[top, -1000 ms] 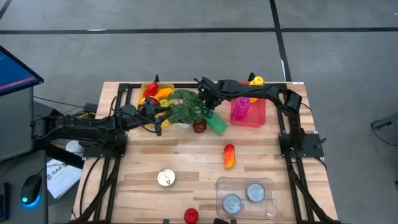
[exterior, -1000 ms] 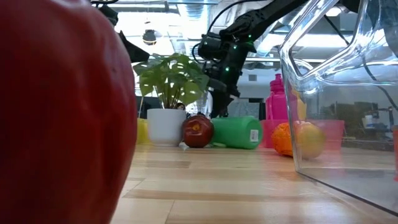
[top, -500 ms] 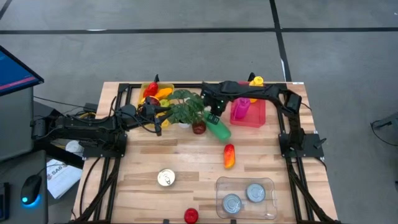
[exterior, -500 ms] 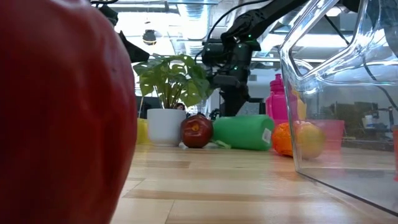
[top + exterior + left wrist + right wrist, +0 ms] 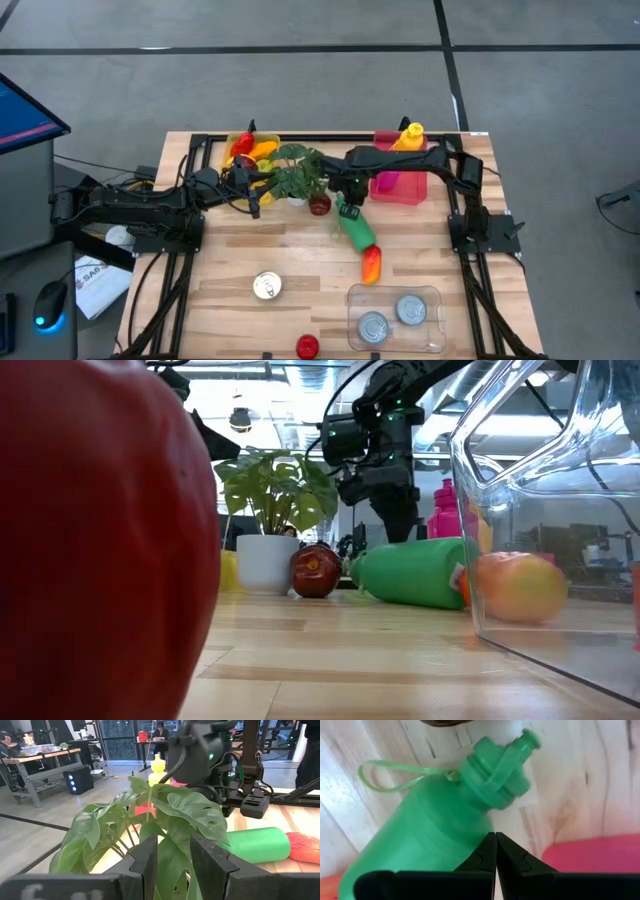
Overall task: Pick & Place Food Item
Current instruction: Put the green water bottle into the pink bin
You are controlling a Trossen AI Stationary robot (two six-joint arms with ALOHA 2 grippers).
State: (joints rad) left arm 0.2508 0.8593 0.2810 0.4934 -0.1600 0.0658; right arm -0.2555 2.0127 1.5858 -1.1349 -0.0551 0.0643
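A red apple (image 5: 307, 346) sits at the tabletop's (image 5: 300, 260) near edge beside a clear tray (image 5: 395, 318) holding two cans. Farther in, the orange-red food item (image 5: 371, 263) lies touching the fallen green bottle (image 5: 355, 228). Above the bottle, the right gripper (image 5: 349, 207) has its fingers pressed together, seemingly holding nothing. The left gripper (image 5: 252, 190), slightly parted, waits by the potted plant (image 5: 298, 172).

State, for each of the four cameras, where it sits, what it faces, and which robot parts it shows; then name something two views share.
High: overhead, facing down; table, both arms.
Low: tabletop level, facing the room; right arm above green bottle.
Left wrist: faces plant; left claw foreground.
Right wrist: faces down; right claw shut.
Shared: the green bottle, all four.
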